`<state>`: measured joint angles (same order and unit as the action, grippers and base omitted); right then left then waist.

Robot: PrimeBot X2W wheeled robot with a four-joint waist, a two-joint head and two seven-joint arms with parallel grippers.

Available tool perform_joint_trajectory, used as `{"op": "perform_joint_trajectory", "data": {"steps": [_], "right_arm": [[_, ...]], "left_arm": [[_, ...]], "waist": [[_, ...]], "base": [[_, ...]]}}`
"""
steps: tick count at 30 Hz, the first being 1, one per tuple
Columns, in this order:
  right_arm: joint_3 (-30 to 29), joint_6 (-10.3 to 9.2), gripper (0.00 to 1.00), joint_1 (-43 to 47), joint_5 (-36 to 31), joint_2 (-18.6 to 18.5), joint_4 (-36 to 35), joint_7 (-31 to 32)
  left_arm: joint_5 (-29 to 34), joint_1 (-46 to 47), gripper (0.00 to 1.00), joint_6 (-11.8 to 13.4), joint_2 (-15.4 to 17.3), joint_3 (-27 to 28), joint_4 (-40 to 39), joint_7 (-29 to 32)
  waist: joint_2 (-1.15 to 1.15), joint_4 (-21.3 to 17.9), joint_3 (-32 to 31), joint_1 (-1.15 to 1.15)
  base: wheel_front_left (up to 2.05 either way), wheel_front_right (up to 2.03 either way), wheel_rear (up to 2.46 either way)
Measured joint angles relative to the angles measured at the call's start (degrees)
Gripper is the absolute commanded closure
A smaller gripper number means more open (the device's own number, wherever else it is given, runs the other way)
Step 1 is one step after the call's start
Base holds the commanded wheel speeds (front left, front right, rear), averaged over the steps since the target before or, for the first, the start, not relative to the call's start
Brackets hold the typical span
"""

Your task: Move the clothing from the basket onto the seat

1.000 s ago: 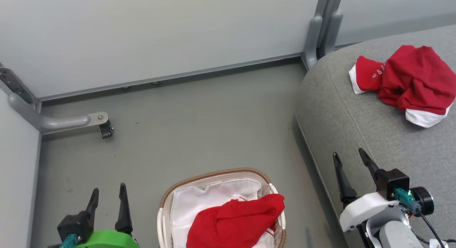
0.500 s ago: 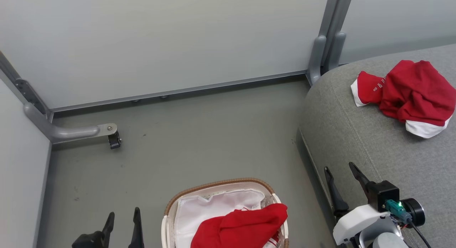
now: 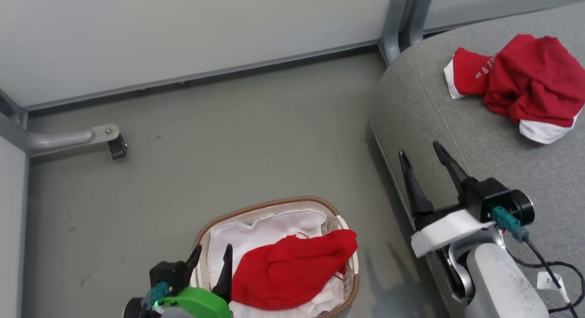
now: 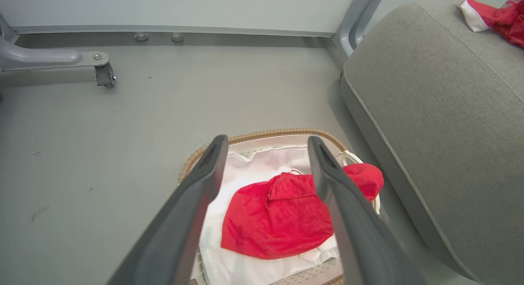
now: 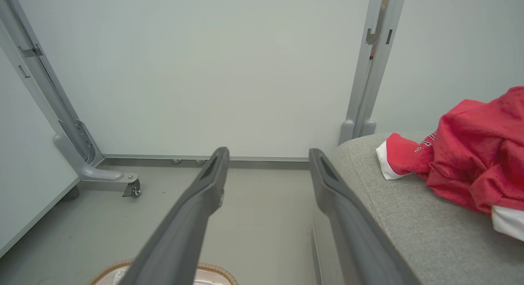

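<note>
A crumpled red piece of clothing (image 3: 292,272) (image 4: 286,215) lies in the white basket with the brown woven rim (image 3: 256,207) (image 4: 262,134), on its white cloth liner. My left gripper (image 3: 212,254) (image 4: 267,141) hangs open over the basket's left side, above and just left of the red cloth, holding nothing. The grey seat (image 3: 457,108) (image 4: 430,113) (image 5: 409,219) stands to the right. A second red garment with white trim (image 3: 521,85) (image 5: 479,162) rests on it. My right gripper (image 3: 419,150) (image 5: 267,152) is open and empty at the seat's left edge.
The basket stands on a grey floor (image 3: 228,144) bounded by pale wall panels. A metal foot with a caster (image 3: 114,146) juts out at the left, and a grey post (image 3: 397,21) rises beside the seat's far corner. A black cable (image 3: 548,263) trails from my right wrist.
The head camera has shifted. My left gripper has moved right, from beside the basket to over its left side. My right gripper reaches further forward along the seat's edge. Both stay open.
</note>
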<state>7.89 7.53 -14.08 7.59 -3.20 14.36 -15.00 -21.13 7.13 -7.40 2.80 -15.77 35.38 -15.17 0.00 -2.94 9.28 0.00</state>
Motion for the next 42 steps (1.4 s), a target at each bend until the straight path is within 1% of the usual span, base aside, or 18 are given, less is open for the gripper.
{"op": "perform_joint_trajectory", "data": {"steps": [6,16,19,26,37,42], "right_arm": [[0.53,0.00,0.00,-4.49,0.70,-0.09,-3.77,0.00],[2.19,0.00,0.00,-10.82,2.08,0.19,-8.88,0.00],[2.32,0.00,0.00,-12.80,3.56,0.22,-10.61,0.00],[4.08,0.00,0.00,-15.84,5.56,0.23,-13.99,0.00],[5.37,0.00,0.00,-18.95,7.47,0.24,-17.93,0.00],[5.56,0.00,0.00,-19.80,8.05,0.23,-19.19,0.00]], "left_arm": [[0.20,7.49,0.00,0.00,-0.03,-4.56,5.92,0.00],[3.15,19.52,0.00,0.00,0.07,-9.75,16.62,0.00],[4.53,22.93,0.00,-0.01,0.73,-12.76,19.53,0.00],[5.08,29.72,0.00,-0.09,2.10,-18.67,25.07,0.00],[3.34,37.17,0.00,-0.09,3.87,-23.74,30.38,0.00],[3.96,39.93,0.00,-0.09,5.30,-27.24,33.48,0.01]], "waist": [[0.00,-2.08,6.51,0.00],[0.00,-5.64,17.61,0.00],[0.00,-6.71,20.79,0.00],[0.00,-9.27,27.74,0.01],[0.00,-12.84,37.06,0.01],[0.00,-14.46,40.68,0.01]], "base": [[0.00,0.00,0.00],[0.00,0.00,0.00],[0.00,0.00,0.00],[0.00,0.00,0.00],[0.00,0.00,0.00],[0.00,0.00,0.00]]}}
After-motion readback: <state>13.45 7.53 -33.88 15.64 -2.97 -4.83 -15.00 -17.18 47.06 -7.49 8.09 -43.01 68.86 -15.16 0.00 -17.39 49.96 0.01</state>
